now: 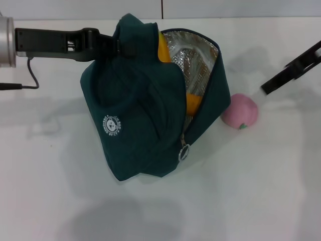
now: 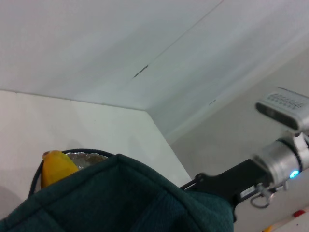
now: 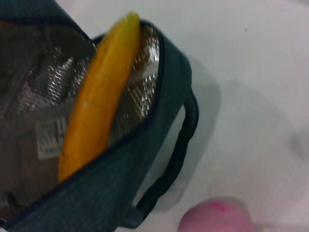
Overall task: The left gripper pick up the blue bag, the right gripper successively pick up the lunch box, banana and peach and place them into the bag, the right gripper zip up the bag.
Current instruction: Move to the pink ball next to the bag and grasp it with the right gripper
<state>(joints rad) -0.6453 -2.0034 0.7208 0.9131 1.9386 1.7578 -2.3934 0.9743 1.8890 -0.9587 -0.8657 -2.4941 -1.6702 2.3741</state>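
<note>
Teal blue bag (image 1: pixel 145 100) gripped by left end effector (image 1: pixel 113 44), banana (image 3: pixel 99 96) inside; peach (image 1: pixel 240 112) on surface below right end effector (image 1: pixel 296 68), jaw state unclear. Could roll if nudged off-centre.

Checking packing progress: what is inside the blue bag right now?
Inside the blue bag, the banana leans against the silver foil lining. The peach lies outside on the table. Whether the lunch box is in there cannot be seen; fabric covers the rest.
</note>
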